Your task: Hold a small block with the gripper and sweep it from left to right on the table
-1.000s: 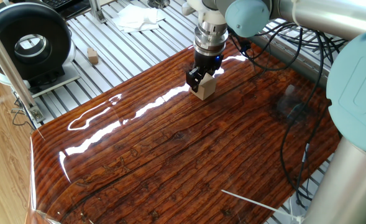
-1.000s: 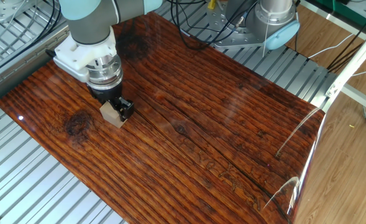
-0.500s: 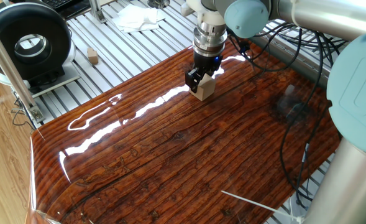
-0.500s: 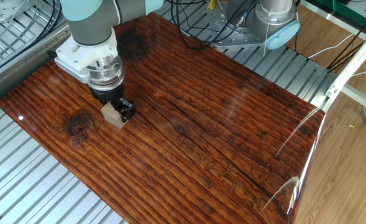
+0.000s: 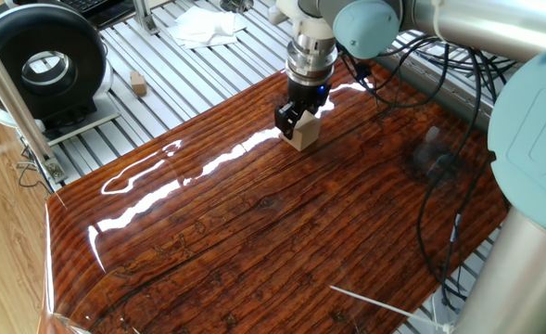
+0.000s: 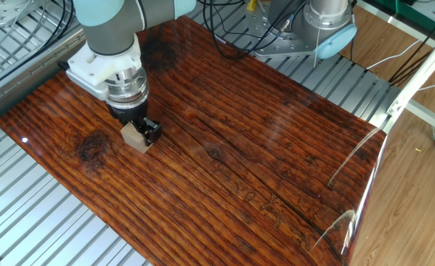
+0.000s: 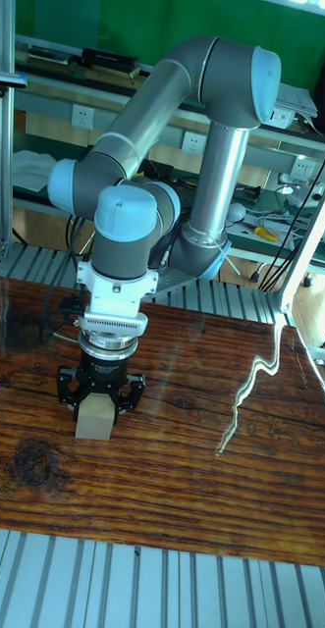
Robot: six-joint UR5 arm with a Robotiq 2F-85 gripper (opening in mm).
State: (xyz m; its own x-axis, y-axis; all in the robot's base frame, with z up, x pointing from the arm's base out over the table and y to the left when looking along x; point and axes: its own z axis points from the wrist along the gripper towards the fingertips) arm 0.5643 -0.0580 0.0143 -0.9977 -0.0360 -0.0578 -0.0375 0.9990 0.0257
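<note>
Claw [image 5: 299,118] [image 6: 137,130] [image 7: 99,391] closed on block [image 5: 303,131] [image 6: 135,136] [image 7: 94,415], resting on table [image 5: 254,241] [image 6: 261,162] [image 7: 182,471] near one edge; broad bare board stretched away toward far edge.

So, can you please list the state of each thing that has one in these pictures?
gripper: shut on the small block, pointing straight down.
small block: held between the fingers, its bottom on or just above the table.
table: glossy, bare apart from the block.
tiny brownish block: lying loose on the slat frame, untouched.
white cloth: crumpled on the slat frame.
</note>
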